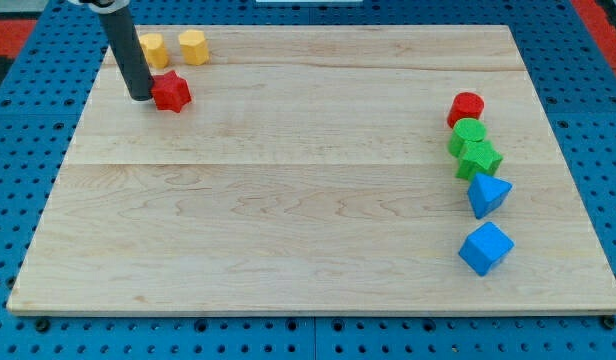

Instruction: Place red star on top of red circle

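Red star (171,92) lies near the top left of the wooden board (288,200), with the rod's tip (141,97) touching its left side. The arm carries only a plain rod, so nothing is gripped. Two yellow blocks (152,49) (193,46) sit just above the star. Red circle (466,107) is far off at the view's right, heading a column: green circle (467,134), green star (478,158), blue triangle (487,194), blue cube (485,248).

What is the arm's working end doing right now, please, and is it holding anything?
My tip: a bare rod with no claw, holding nothing; it sits against the red star's left side.
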Available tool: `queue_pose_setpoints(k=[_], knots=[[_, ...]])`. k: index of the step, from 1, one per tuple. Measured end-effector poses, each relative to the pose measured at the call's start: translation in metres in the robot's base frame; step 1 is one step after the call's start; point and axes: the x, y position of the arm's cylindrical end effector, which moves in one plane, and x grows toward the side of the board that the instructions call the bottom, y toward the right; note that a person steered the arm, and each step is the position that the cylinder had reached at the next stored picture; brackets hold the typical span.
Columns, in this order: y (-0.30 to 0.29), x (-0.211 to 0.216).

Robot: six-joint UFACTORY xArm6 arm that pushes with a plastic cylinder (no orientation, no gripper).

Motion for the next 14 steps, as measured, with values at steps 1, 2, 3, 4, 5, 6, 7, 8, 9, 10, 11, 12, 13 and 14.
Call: queue_pose_setpoints(k=[1,2,3,4,5,6,7,8,9,10,11,12,13,14], knots=[[0.015,-0.003],[0.039,0.012],[0.067,0.025],[0.136,0.019],[0.157,-0.012],[0.156,-0.047],[0.156,-0.065],[0.167,-0.053],[0.216,-0.037],[0.242,-0.037],[0.211,-0.048],[0.229,-0.074],[0.261,-0.068],[0.287,-0.037]])
